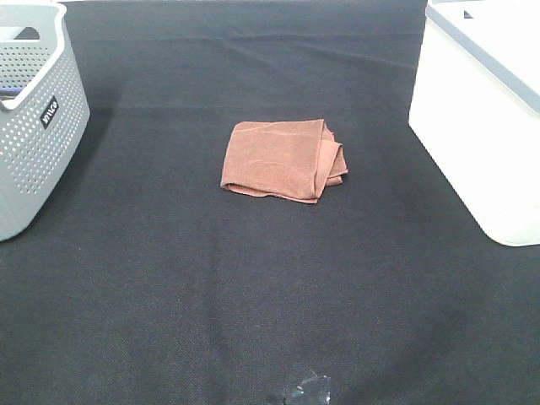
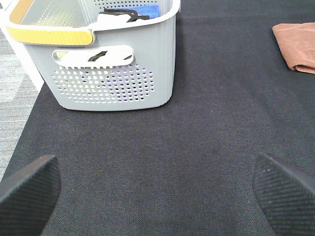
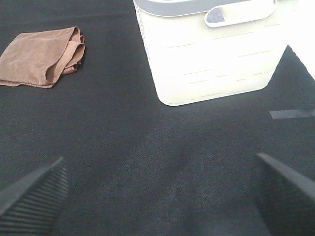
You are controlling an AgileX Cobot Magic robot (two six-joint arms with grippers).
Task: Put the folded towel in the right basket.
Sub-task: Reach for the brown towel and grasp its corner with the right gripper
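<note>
Brown towel (image 1: 283, 159); long axis crosswise; layered edges rightward.

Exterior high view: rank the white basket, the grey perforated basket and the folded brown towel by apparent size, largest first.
1. white basket, partly cut off by the frame.
2. grey perforated basket, also cut off, so the order of these two is unsure.
3. folded brown towel, clearly smallest.

The grey basket (image 1: 34, 143) at the left edge of the counter (image 1: 270, 295) wears a small dark label (image 1: 50, 110); its white lettering is too blurred to read.
</note>
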